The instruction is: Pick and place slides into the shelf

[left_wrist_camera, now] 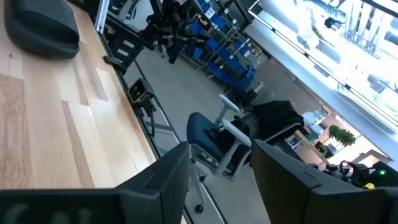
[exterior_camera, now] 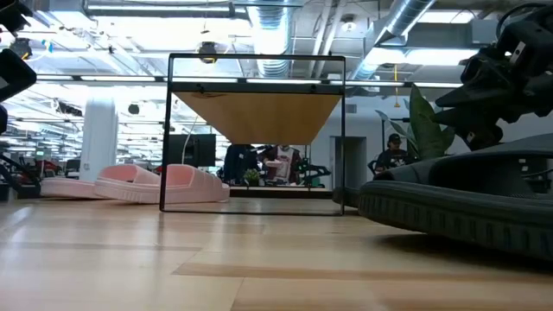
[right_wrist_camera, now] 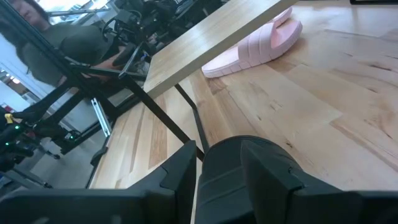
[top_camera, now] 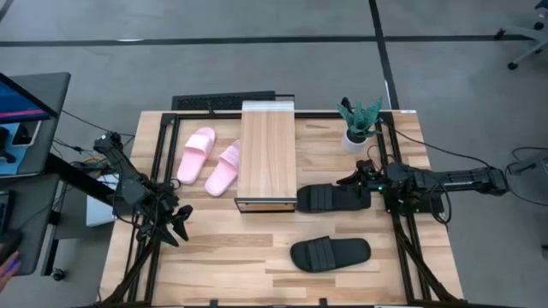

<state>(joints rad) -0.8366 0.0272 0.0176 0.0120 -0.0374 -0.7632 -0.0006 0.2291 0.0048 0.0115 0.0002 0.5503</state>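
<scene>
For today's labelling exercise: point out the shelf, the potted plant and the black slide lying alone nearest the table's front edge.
shelf (top_camera: 268, 150), high view, middle of its wooden top.
potted plant (top_camera: 360, 115), high view, on its leaves.
black slide (top_camera: 330, 254), high view, on its wide strap.

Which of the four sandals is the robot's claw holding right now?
The black slide lying right beside the shelf, with the right gripper around it. The other black slide and both pink ones lie untouched.

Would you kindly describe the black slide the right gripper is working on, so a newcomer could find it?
Start at the wooden shelf mid-table. At its right front corner lies a black slide, gripped by the right gripper. The other black slide lies alone nearer the front edge.
</scene>
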